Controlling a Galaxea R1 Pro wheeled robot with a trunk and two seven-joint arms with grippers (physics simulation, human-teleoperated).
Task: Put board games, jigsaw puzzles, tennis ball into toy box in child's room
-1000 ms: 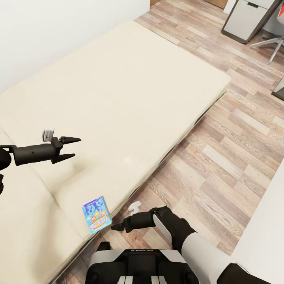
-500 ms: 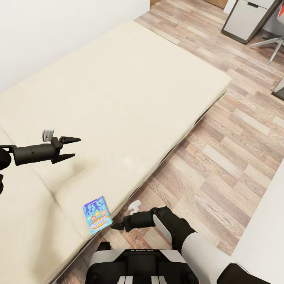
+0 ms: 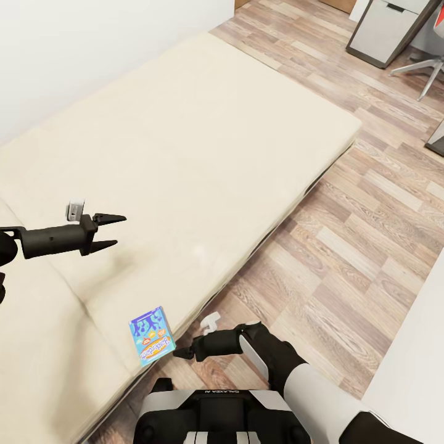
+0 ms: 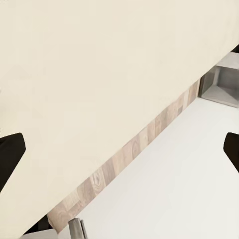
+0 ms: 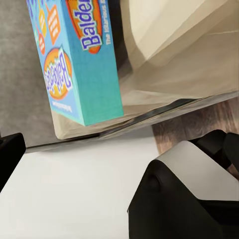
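Small blue cartoon-printed card game box (image 3: 151,335) lies at the near edge of the cream mattress bed (image 3: 185,154). Right tool (image 3: 183,353) just beside it, jaws parted, empty. Left tool (image 3: 110,231) open, well apart. Judged light, stiff, smooth-faced; grip across its thin edges.

You had a wood-plank floor (image 3: 345,203) in brown and grey tones running along the right of your head view. A plain white wall (image 3: 80,49) closed off the upper left. At the top right stood a grey-and-white drawer cabinet (image 3: 385,28), and just beside it the pale metal legs of a swivel chair (image 3: 425,71) rested on the planks.
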